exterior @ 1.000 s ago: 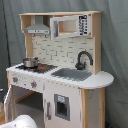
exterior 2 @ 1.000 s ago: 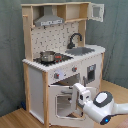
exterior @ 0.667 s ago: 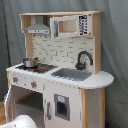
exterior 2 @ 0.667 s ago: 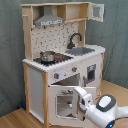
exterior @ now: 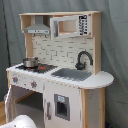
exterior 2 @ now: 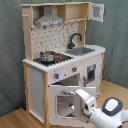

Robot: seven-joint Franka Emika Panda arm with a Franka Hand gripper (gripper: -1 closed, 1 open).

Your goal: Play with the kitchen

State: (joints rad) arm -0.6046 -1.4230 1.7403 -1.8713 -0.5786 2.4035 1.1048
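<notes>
The kitchen (exterior: pixel 60 75) (exterior 2: pixel 62 55) is a white and light-wood toy unit with a range hood (exterior 2: pixel 49 21), a dotted backsplash, a black faucet (exterior: pixel 83 59) and a grey sink (exterior: pixel 71 74). A small metal pot (exterior 2: pixel 48 56) stands on the stovetop. The windowed oven door (exterior 2: pixel 65 102) hangs swung open below the knobs. In the second exterior view my gripper (exterior 2: pixel 82 97) is in front of the open door, by its window, and the white arm (exterior 2: pixel 109 111) reaches in from the lower right. In the first exterior view only a white part of the arm (exterior: pixel 20 121) shows at the bottom left.
A grey curtain (exterior 2: pixel 10 50) hangs behind the kitchen. The unit stands on a wooden floor (exterior 2: pixel 20 120). A microwave with a windowed door (exterior: pixel 67 26) sits in the upper shelf. A narrow cupboard door (exterior: pixel 61 106) with a small window is closed beside the oven.
In the second exterior view the arm has shifted down and to the right, staying beside the open oven door. The door stands open much as before.
</notes>
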